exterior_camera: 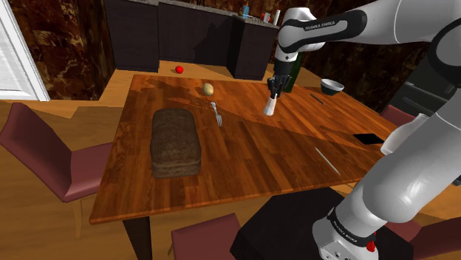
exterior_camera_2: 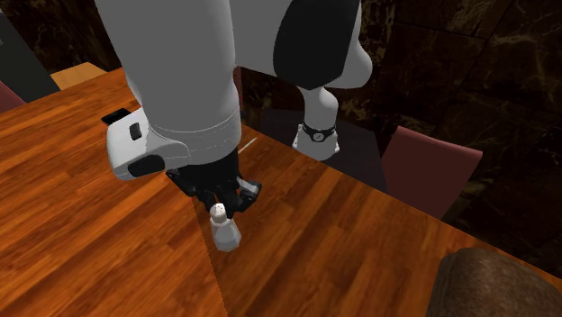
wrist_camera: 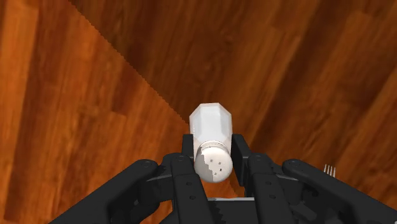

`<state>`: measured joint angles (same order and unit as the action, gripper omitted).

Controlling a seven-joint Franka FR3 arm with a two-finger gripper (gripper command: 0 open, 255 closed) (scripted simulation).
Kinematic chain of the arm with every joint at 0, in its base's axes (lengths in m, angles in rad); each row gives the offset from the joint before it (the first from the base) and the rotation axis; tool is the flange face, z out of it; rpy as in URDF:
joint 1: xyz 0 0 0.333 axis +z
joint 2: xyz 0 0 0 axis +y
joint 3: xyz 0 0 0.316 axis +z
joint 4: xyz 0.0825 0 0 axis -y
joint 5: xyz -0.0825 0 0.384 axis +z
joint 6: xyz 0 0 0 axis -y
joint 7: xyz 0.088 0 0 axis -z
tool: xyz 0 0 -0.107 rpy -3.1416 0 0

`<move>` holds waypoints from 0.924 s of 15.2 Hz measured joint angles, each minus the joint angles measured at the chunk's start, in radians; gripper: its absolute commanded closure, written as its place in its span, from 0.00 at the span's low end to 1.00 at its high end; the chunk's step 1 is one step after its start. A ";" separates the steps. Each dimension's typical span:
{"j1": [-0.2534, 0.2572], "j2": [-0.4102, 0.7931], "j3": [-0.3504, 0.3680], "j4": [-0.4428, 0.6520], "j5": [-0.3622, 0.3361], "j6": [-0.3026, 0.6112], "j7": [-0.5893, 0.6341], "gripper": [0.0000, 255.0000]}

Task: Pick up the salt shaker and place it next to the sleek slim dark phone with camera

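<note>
A white salt shaker (exterior_camera: 270,106) with a perforated cap (wrist_camera: 213,162) is clasped just below its cap by my black gripper (exterior_camera: 274,92), which is shut on it. It hangs tilted under the hand (exterior_camera_2: 223,205), apparently just off the wooden table (exterior_camera: 258,148) in its far middle part. The wrist view has both fingers (wrist_camera: 189,145) pressing the shaker's (wrist_camera: 210,124) sides. The slim dark phone (exterior_camera: 367,138) lies flat near the table's edge at the shoulder view's right, well away from the gripper.
Behind the gripper stand a dark green bottle (exterior_camera: 292,74) and a bowl (exterior_camera: 332,86). A knife (exterior_camera: 327,160) lies near the phone. A fork (exterior_camera: 216,113), a potato (exterior_camera: 208,89), a bread loaf (exterior_camera: 175,142) and a tomato (exterior_camera: 179,69) lie farther left. Chairs (exterior_camera: 44,155) surround the table.
</note>
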<state>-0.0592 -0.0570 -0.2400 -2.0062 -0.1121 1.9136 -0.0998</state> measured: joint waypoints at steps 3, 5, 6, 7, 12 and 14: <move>-0.001 -0.006 -0.001 0.032 0.000 -0.037 -0.005 1.00; 0.001 -0.011 0.001 0.057 0.000 -0.067 -0.005 1.00; 0.001 -0.012 0.002 0.067 0.000 -0.078 -0.005 1.00; 0.001 -0.011 0.002 0.082 0.001 -0.093 -0.006 1.00; 0.003 -0.017 0.004 0.141 0.001 -0.157 -0.009 1.00; 0.002 -0.014 0.003 0.172 0.002 -0.186 -0.014 1.00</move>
<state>-0.0567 -0.0714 -0.2365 -1.8340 -0.1098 1.7277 -0.1139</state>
